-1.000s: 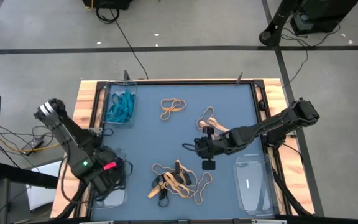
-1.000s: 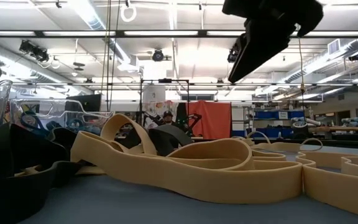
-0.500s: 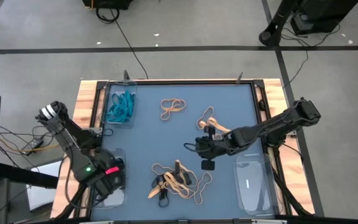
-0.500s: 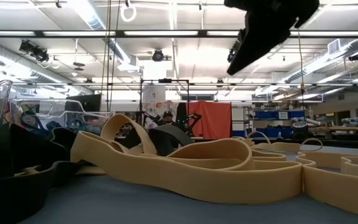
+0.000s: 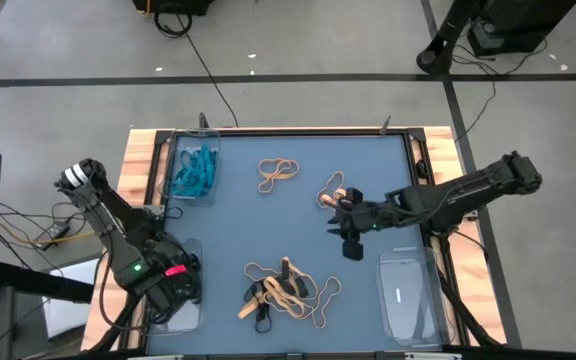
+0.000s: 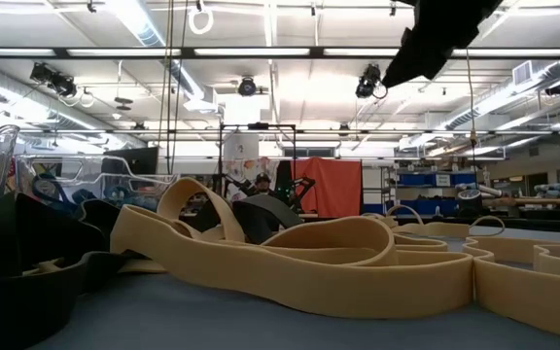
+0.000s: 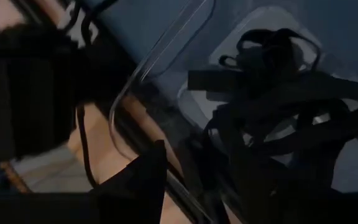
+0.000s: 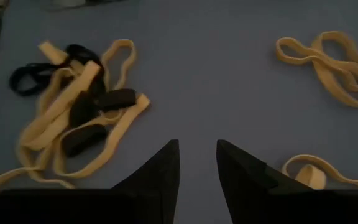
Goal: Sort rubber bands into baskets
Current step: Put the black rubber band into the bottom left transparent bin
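- left pincer point(image 5: 173, 290) hangs over the 7 o'clock basket point(image 5: 190, 315) of black bands point(image 7: 278, 106), can't tell its gap
- right pincer point(image 8: 197, 163) narrow, empty, mid-bench above tan bands point(image 8: 79, 124)

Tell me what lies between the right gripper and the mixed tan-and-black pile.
Bare blue mat, in the right wrist view: nothing between the right gripper and the mixed pile.

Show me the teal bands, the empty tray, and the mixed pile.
teal bands point(image 5: 194, 172), high view, middle of the bunch.
empty tray point(image 5: 408, 322), high view, bare floor.
mixed pile point(image 5: 286, 292), high view, tan loops at centre.
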